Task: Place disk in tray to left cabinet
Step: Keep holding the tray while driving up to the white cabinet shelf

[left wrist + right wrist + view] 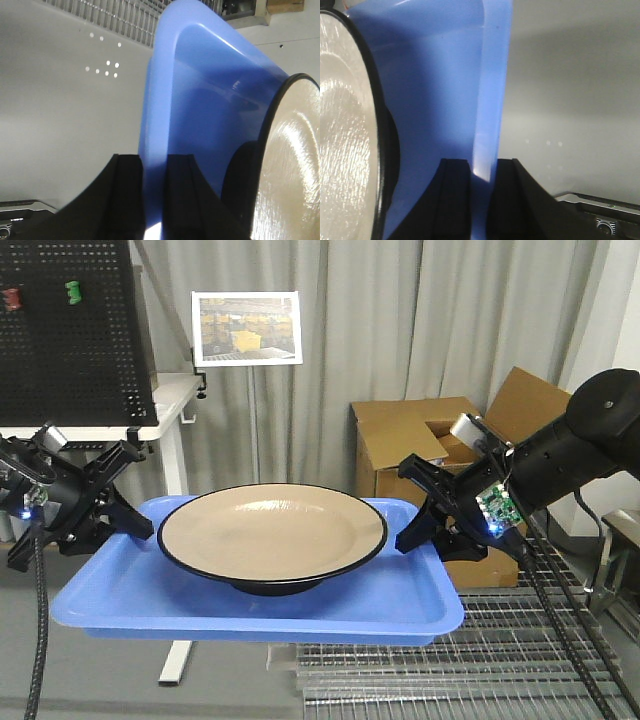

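The tan disk (272,534) with its black rim rests in the middle of the blue tray (120,590), which is held in the air. My left gripper (140,525) is shut on the tray's left rim (152,145), one finger on each side of it. My right gripper (412,535) is shut on the tray's right rim (490,100) in the same way. The disk's edge shows in the left wrist view (290,160) and in the right wrist view (345,150). The left cabinet is out of view.
A metal wire rack (480,660) lies under and to the right of the tray. Cardboard boxes (420,445) stand behind the right arm. A black pegboard on a white table (75,330) is at the back left, before grey curtains. Grey floor lies below.
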Controlling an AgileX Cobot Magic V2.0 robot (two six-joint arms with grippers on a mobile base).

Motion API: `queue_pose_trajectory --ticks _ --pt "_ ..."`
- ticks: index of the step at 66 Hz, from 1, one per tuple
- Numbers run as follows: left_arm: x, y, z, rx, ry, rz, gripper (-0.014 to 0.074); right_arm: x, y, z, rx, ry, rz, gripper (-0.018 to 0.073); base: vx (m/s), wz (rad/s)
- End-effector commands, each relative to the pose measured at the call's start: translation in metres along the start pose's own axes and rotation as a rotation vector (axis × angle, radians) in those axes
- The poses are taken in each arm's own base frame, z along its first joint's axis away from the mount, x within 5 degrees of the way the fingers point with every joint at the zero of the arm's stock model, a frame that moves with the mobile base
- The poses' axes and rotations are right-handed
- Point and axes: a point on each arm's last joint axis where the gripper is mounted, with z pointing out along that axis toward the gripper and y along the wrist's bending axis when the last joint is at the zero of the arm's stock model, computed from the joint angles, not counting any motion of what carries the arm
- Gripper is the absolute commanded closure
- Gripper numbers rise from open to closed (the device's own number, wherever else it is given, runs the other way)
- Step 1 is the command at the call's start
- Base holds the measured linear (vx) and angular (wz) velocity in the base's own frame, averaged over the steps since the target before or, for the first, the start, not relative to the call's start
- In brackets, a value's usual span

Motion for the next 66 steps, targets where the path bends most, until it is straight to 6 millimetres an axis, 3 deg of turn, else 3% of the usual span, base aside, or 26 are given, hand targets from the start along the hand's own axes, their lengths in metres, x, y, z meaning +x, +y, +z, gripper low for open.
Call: queue_pose_trajectory --ticks 1,39,66 --pt "0.0171 -0.0431 -0.0284 0.192 -0.001 0.008 0.0596 0.0081 0.0398 -0.0307 -0.179 -0.067 -0.03 0.0564 0.48 -0.09" --pt "0.0171 -0.0431 -0.0284 0.192 -0.001 0.008 0.0596 0.0081 0.0398 -0.0307 -0.178 -0.067 -0.03 0.0564 0.39 -0.15" --pt "0.0171 -0.0431 -0.0284 0.192 -0.001 0.008 0.0596 0.0079 0.0399 -0.0307 -0.179 -0.069 -0.03 0.0564 0.25 -0.43"
